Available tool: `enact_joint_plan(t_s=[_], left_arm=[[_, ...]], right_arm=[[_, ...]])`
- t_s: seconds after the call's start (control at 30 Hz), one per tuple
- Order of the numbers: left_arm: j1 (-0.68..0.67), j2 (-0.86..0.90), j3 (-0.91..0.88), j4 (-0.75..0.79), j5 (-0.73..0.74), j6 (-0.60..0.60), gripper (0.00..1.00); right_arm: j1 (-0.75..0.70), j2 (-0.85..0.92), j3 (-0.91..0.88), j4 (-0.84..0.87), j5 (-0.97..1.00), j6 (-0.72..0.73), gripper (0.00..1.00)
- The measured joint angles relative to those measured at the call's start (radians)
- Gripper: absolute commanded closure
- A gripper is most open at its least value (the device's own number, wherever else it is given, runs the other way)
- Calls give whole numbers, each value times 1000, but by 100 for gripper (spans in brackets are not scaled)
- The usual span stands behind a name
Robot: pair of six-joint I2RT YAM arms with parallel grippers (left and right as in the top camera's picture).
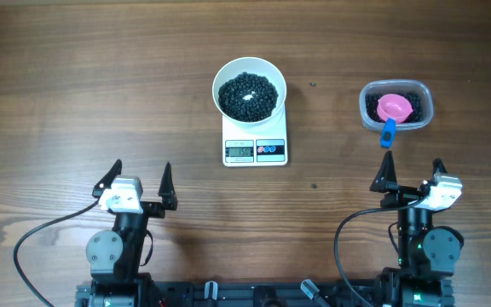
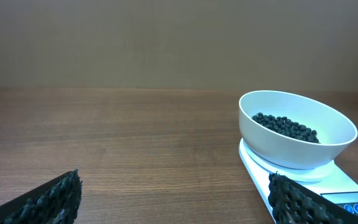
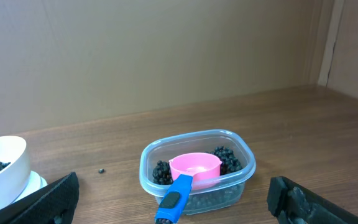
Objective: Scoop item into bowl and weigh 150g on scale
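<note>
The digits on the display of the scale [image 1: 255,141] are too small to read from overhead. A pale spot among the black beans [image 1: 247,96] in the bowl [image 1: 273,75] cannot be identified.

In the left wrist view the scale runs off the right and bottom edges. Its front is partly behind one finger of the left gripper [image 2: 174,185], whose fingers [image 2: 48,202] are cut by the bottom edge.

In the right wrist view the left edge cuts the bowl and only a sliver of the scale shows. The right gripper [image 3: 173,185] shows only its fingertips.

The pink scoop [image 3: 194,169] hides the beans beneath it in the clear tub [image 3: 247,163]. A dark speck [image 3: 100,170] on the tabletop [image 3: 291,118] is too small to identify.
</note>
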Motion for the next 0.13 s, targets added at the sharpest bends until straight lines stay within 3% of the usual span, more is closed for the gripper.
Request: enact_joint_plan(t_s=[0.13], left_arm=[[0,0,0,0,0,0,0]], right_arm=[[0,0,0,0,0,0,0]])
